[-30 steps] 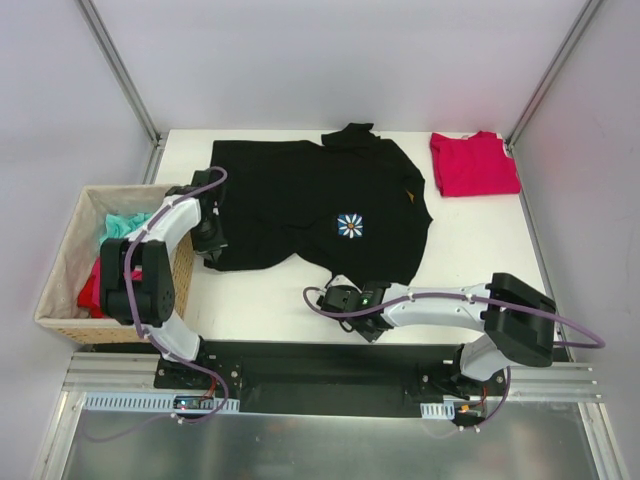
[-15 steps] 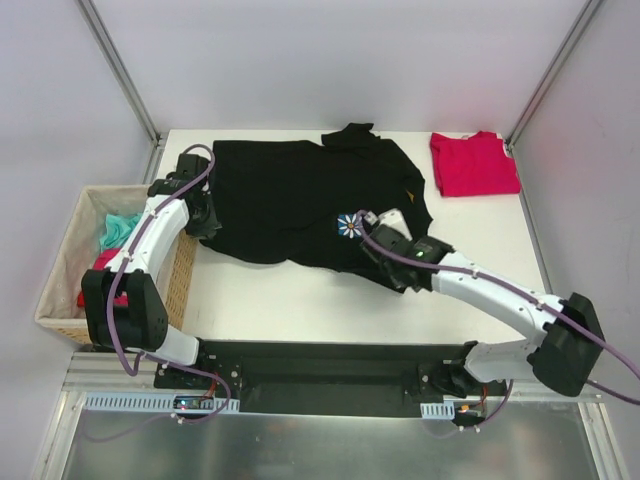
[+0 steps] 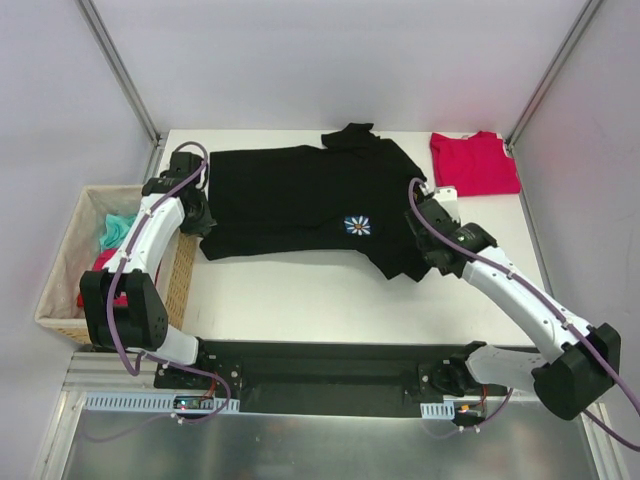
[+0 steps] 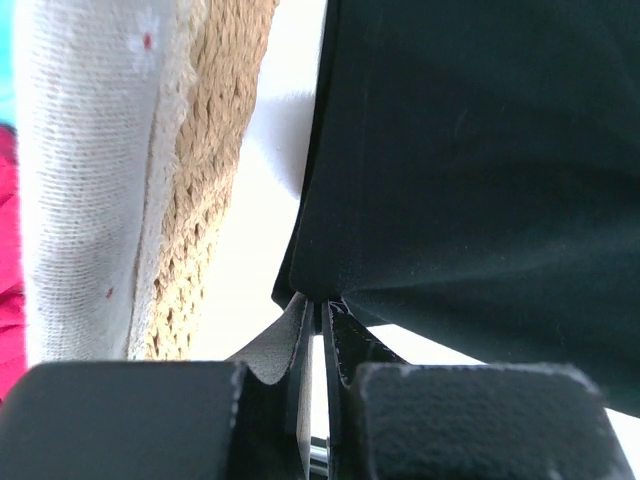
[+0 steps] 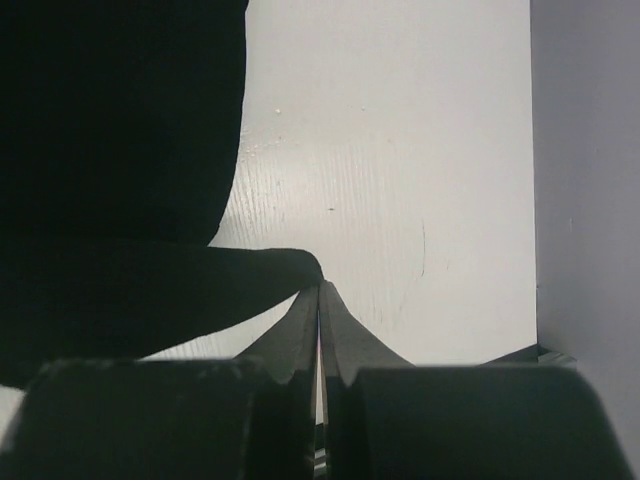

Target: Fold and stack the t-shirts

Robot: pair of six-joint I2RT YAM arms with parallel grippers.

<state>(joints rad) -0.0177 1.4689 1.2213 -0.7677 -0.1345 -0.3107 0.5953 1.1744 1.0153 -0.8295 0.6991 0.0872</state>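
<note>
Pinching the black t-shirt (image 3: 300, 200): left claw (image 4: 322, 310), right claw (image 5: 320, 295) closed.

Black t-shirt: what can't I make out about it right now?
- Top view: how many layers the black t-shirt has, cloth too dark.
- Top view: both pinch points, under the left arm and right arm.
- Right wrist view: which edge the jaws pinch, cloth fills the left as plain black.
</note>
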